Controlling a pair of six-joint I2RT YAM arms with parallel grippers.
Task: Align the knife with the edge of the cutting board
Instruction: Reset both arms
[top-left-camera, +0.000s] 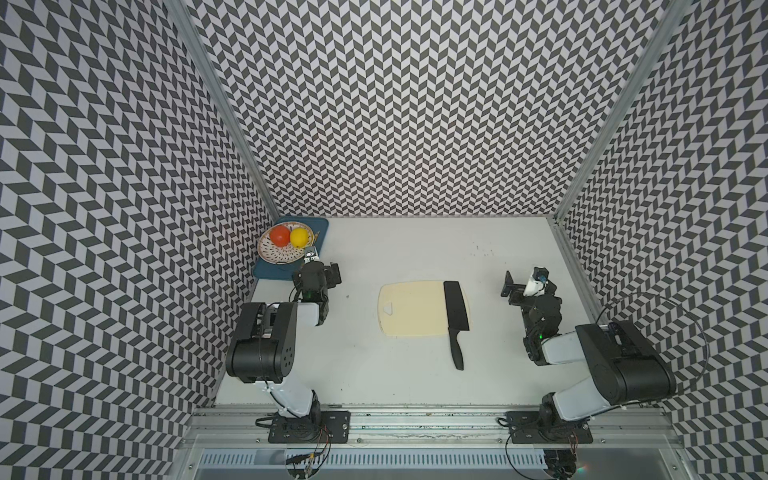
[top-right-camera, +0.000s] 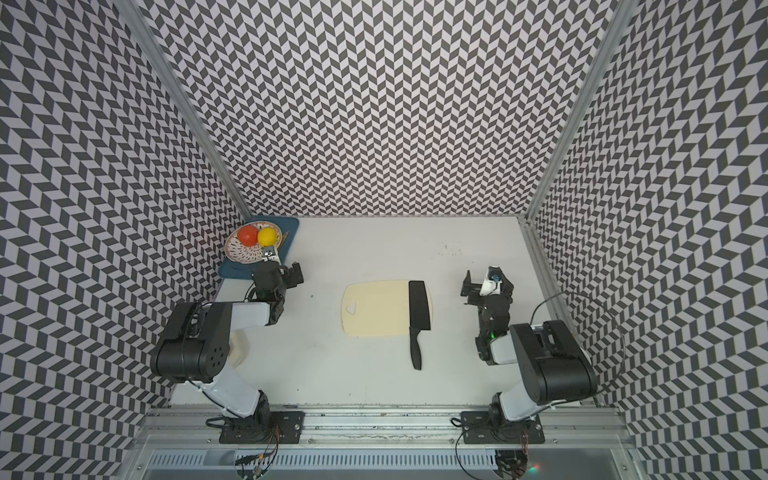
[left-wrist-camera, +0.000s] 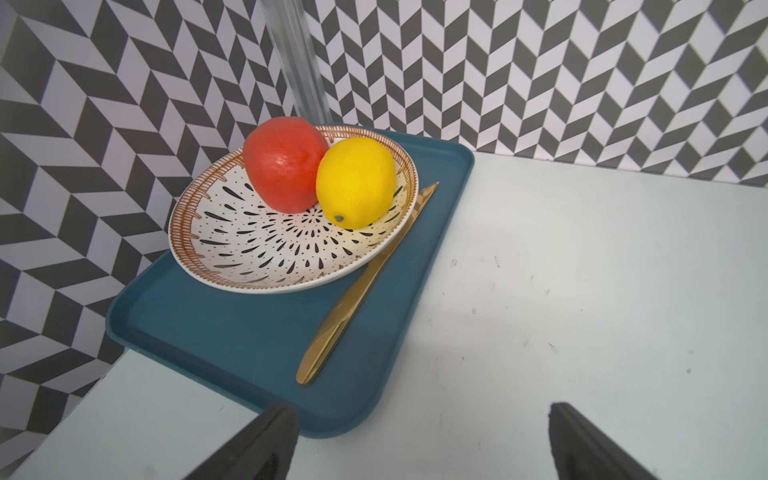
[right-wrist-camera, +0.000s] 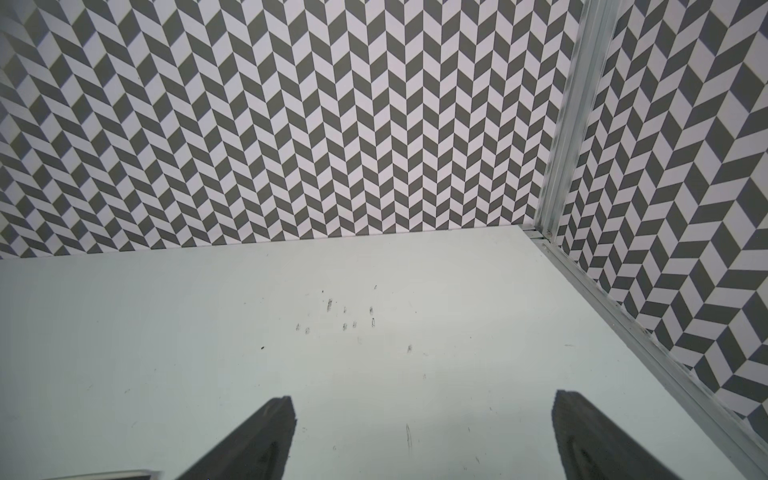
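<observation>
In both top views the knife (top-left-camera: 456, 316) is laid up-and-down on the right end of the cutting board (top-left-camera: 411, 309), with its handle past the lower edge. The nearer right hand (top-left-camera: 508, 284) is found to its right. In the left wrist view, the left hand (left-wrist-camera: 419, 409) is spread. In the right wrist view, the right hand (right-wrist-camera: 424, 401) is spread and empty.

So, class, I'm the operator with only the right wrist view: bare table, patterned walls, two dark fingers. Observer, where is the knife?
Observer: In both top views the knife lies with its blade on the cutting board, near the short edge on the right arm's side. Its handle overhangs onto the table.
Operator: Is anything holding it?
Observer: No. The right gripper is open and off to the side, apart from it.
Operator: And the other arm?
Observer: The left gripper is open too, by a blue tray in the far corner.
</observation>
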